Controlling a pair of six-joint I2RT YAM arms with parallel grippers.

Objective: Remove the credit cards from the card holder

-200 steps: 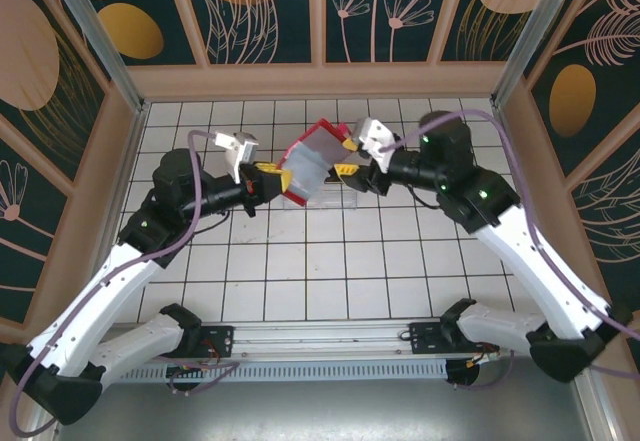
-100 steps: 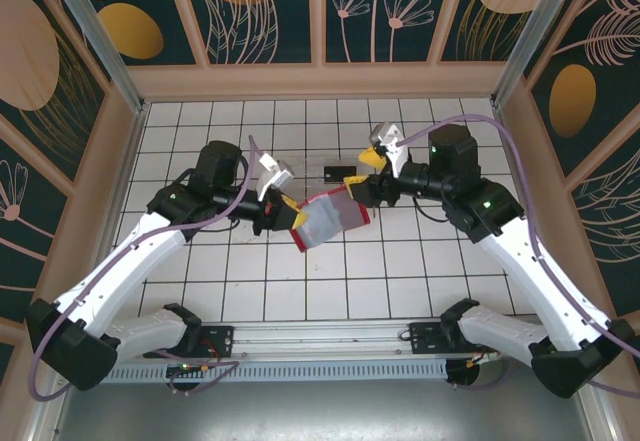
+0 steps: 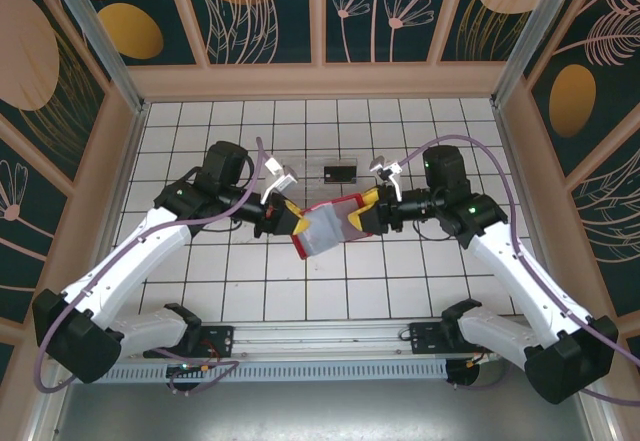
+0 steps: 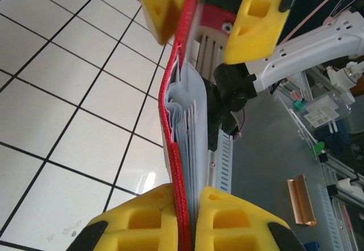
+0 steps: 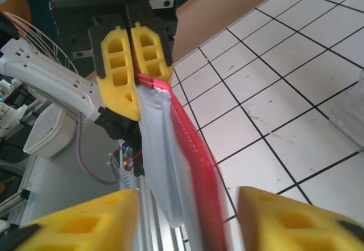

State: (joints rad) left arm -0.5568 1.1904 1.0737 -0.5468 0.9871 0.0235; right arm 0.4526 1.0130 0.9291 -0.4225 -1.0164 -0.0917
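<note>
The card holder [image 3: 322, 228], a red wallet with greyish inner pockets, hangs above the tiles between both arms. My left gripper [image 3: 291, 218] is shut on its left end. In the left wrist view the yellow fingers [image 4: 142, 219] pinch the red edge [image 4: 176, 148]. My right gripper [image 3: 363, 216] straddles the right end, jaws apart with a gap on each side of the wallet [image 5: 196, 154]. One dark credit card [image 3: 341, 172] with a light patch lies in the clear tray [image 3: 305, 171] behind.
The clear tray's corner [image 5: 354, 114] sits on the white tiles to the right in the right wrist view. Wooden walls [image 3: 320, 81] ring the floor. The arm bases and a rail [image 3: 320, 346] run along the near edge.
The wallet dropped from over the tray toward the near side, held by the left gripper. The right gripper swung down and now straddles the wallet's right end.
</note>
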